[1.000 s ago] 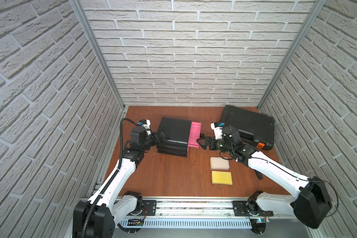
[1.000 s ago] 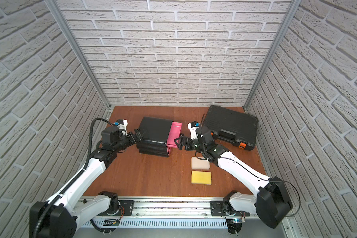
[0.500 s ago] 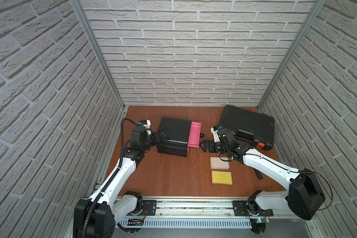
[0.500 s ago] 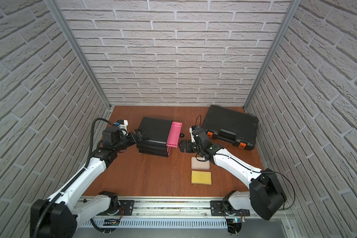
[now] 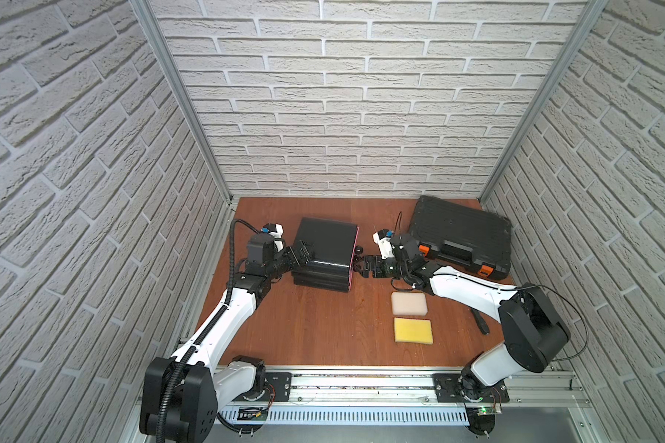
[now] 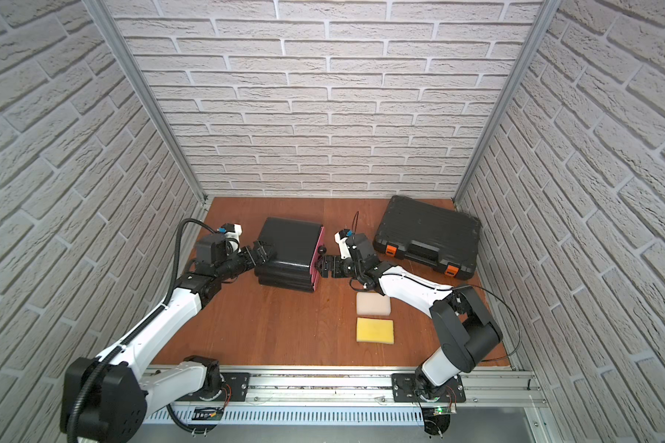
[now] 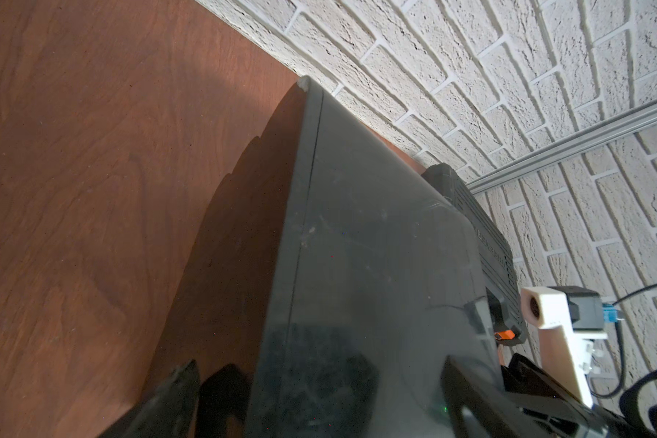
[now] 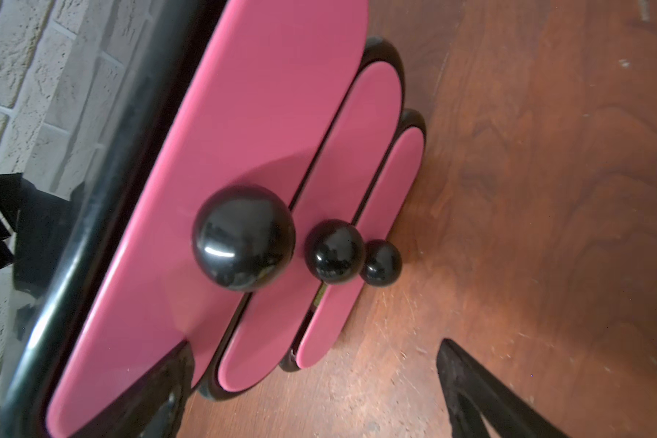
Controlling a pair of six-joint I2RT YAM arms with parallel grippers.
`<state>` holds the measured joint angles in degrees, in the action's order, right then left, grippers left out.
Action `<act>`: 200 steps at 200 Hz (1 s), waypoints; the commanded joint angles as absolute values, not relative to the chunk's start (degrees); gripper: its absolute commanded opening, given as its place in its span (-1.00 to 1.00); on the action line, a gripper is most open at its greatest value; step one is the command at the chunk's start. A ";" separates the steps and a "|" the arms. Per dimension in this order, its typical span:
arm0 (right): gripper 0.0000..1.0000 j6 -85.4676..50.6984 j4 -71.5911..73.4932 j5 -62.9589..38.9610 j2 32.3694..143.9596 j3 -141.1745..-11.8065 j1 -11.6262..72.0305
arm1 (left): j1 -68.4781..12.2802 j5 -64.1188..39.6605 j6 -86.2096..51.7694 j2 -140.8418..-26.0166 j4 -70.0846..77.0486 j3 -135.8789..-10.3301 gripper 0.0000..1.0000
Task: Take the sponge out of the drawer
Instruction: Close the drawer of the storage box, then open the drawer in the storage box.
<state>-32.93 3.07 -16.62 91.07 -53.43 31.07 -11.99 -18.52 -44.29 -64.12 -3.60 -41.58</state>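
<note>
I am holding my left gripper [image 5: 303,253] spread wide and straddling the back edge of the drawer chest [image 5: 325,245], on its 9 o'clock side, so the chest is not sliding while its front is being worked. My right gripper [image 5: 359,265] is hovering just off the pink fronts that face 3 o'clock, fingers equally spread and pinching nothing. It is lining up with the column of black knobs, the top knob [image 8: 243,238] nearest, because a knob is the only handle a drawer is offering. All three drawers are looking shut from my right wrist. A pale sponge [image 5: 409,304] and a yellow sponge [image 5: 413,330] are lying on the table [image 5: 304,333] at about 5 o'clock from the chest, clear of both arms, but I am judging the sponge to be likely still in a drawer. A yellowish sliver is showing in the gap between the lower fronts, though it may be only a reflection. The tool case [image 5: 459,234] is sitting closed at 2 o'clock, uninvolved.
</note>
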 commanded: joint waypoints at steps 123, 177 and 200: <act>0.76 -30.46 5.65 -16.94 85.16 -49.15 30.18 | -13.06 -17.00 -40.55 -53.20 -10.40 -47.82 0.95; 0.63 -40.37 25.51 -31.66 94.05 -45.80 24.96 | -19.03 -19.46 -39.12 -62.60 -7.19 -52.13 0.95; 0.60 -45.35 34.34 -36.28 98.30 -45.18 23.10 | -20.29 -20.67 -38.93 -66.82 -5.05 -53.30 0.92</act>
<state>-38.65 19.59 -28.56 95.42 -45.98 24.71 -19.09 -18.55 -40.23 -63.96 -9.39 -51.13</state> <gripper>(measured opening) 0.810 0.968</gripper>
